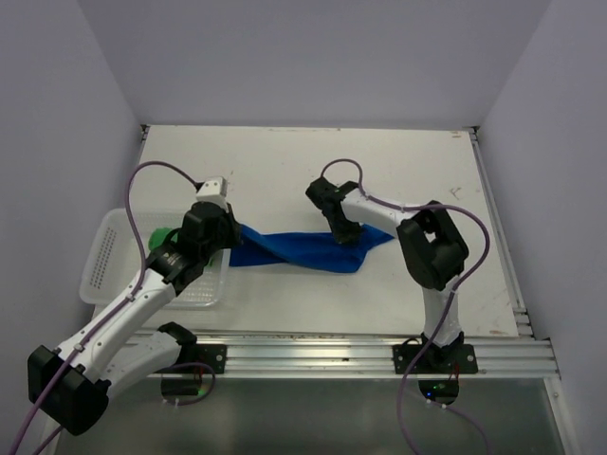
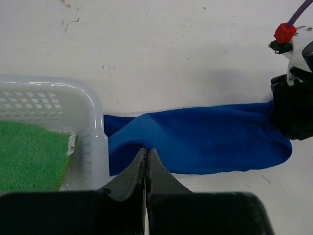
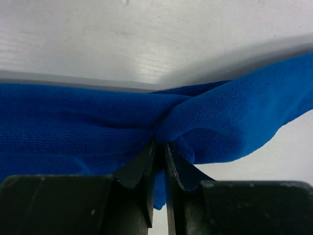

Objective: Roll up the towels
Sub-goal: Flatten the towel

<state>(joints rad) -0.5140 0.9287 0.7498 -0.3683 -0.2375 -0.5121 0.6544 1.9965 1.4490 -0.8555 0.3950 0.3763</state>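
L hand [image 2: 146,152] empty, R hand [image 3: 160,145] pinches soft blue towel [image 1: 294,250], creased btwn.

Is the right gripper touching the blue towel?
Touching. The right wrist view shows the right gripper pinching a fold of the blue towel between its closed fingers.

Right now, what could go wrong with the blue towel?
The right claw pinches a bunched fold of the blue towel, so a roll may start crooked. The left claw holds only the towel's near edge, which could slip out. It also sits beside the white basket and might nudge it.
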